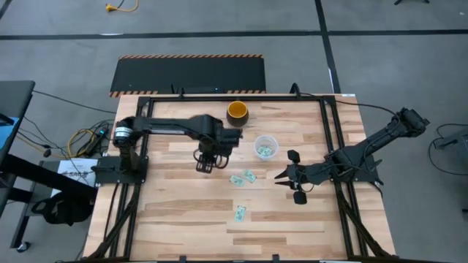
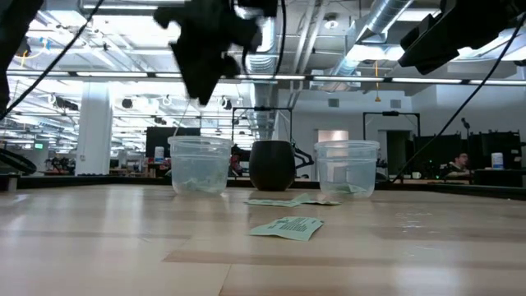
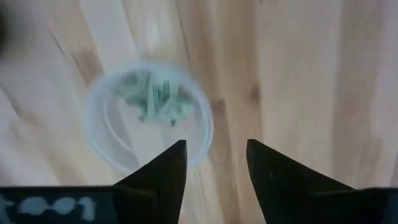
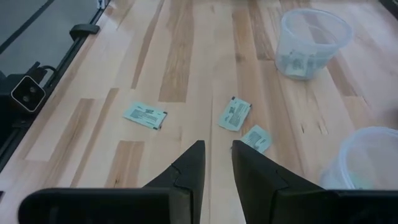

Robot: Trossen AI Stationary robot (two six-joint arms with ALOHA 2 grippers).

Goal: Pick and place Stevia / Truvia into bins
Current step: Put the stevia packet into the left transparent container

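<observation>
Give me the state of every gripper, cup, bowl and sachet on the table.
left gripper, open, empty, over a cup
cup under it, upright, sachets inside
second cup, upright, sachets inside
loose sachets, three, lying flat
bowl, upright
right gripper, slightly open, empty

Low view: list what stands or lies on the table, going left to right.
Left clear cup → dark bowl → nearest sachet → right clear cup. The sachets between the bowl and the right cup overlap too much to place.
</observation>
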